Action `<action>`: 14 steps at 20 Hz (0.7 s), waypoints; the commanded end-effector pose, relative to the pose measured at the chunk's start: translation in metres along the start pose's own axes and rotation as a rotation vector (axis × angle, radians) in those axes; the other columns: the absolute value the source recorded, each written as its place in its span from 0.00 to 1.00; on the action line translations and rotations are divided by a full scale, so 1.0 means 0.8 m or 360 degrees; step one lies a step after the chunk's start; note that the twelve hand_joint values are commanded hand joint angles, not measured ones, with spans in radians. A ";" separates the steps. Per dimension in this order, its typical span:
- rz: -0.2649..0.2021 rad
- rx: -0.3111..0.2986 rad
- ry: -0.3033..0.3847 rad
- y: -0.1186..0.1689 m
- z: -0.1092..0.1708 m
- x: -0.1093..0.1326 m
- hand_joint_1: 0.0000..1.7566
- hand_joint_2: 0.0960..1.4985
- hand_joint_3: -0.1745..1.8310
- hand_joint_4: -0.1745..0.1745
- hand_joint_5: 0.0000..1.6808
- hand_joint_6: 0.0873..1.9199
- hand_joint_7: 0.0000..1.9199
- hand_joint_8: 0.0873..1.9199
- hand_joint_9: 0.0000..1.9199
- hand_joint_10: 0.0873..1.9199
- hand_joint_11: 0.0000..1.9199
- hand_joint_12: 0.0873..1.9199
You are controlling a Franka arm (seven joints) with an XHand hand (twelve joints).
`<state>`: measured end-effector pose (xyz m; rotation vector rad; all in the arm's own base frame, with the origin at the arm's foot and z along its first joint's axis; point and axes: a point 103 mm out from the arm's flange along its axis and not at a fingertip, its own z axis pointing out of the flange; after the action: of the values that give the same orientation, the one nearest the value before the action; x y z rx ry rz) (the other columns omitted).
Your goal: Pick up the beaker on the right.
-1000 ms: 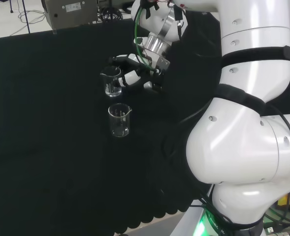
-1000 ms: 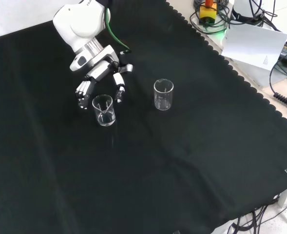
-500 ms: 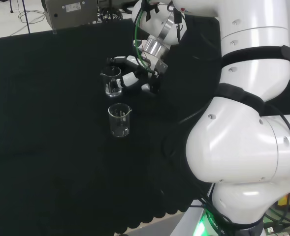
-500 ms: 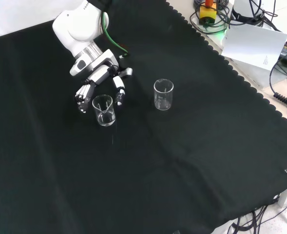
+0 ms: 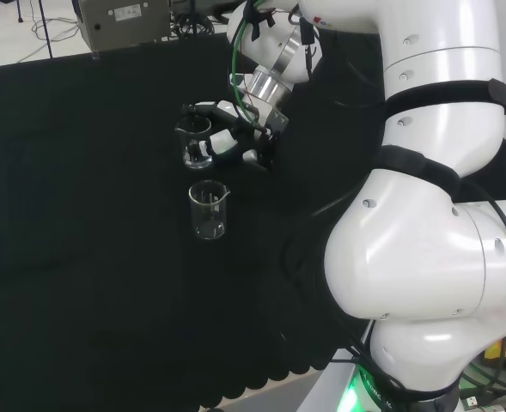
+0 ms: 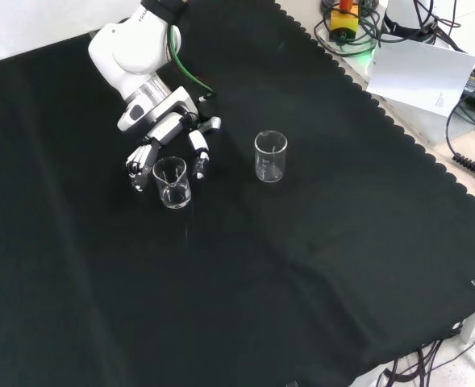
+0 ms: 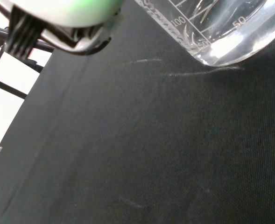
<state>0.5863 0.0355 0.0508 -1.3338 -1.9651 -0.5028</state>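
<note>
Front view, going left to right: the hand point(image 6: 163, 137) sits at the end of the white arm point(image 6: 132, 48) coming in from the top, fingers point(image 6: 140, 161) hanging down w/ a gap between them and the thumb side. They're spread apart and only loosely bent, not clamped on anything. Right in that gap, just below the palm, stands a clear beaker point(image 6: 172, 183), upright on the black cloth point(image 6: 302, 266). One finger is on its left, another on its right, both very near the glass, but can't tell if either actually touches it. Further right of the hand, well apart from it, is the second beaker point(image 6: 270, 156), also upright, nothing near it.

Head view, same deal from behind: the hand point(image 5: 235, 129) reaches left from the wrist, fingers either side of the farther beaker point(image 5: 195, 143), and the other beaker point(image 5: 209, 209) stands nearer the camera, below the hand, on its own.

Wrist view has the base of a beaker point(image 7: 221, 32) close up, resting flat on the cloth, printed scale marks on the wall, a little clear liquid at the bottom afaict.
</note>
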 end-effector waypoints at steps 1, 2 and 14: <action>0.0016 -0.0022 0.0006 0.002 0.003 0.001 0.52 0.27 0.43 0.41 0.28 0.00 0.08 0.32 0.17 0.31 0.00 0.72; 0.0018 -0.0029 0.0012 0.003 0.004 0.001 0.52 0.27 0.43 0.41 0.29 0.00 0.08 0.32 0.17 0.31 0.00 0.72; 0.0056 -0.0071 0.0088 0.009 0.010 0.001 0.54 0.31 0.42 0.43 0.38 0.41 0.18 0.31 0.26 0.28 0.07 0.71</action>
<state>0.5883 0.0424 0.0454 -1.3598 -1.9115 -0.5526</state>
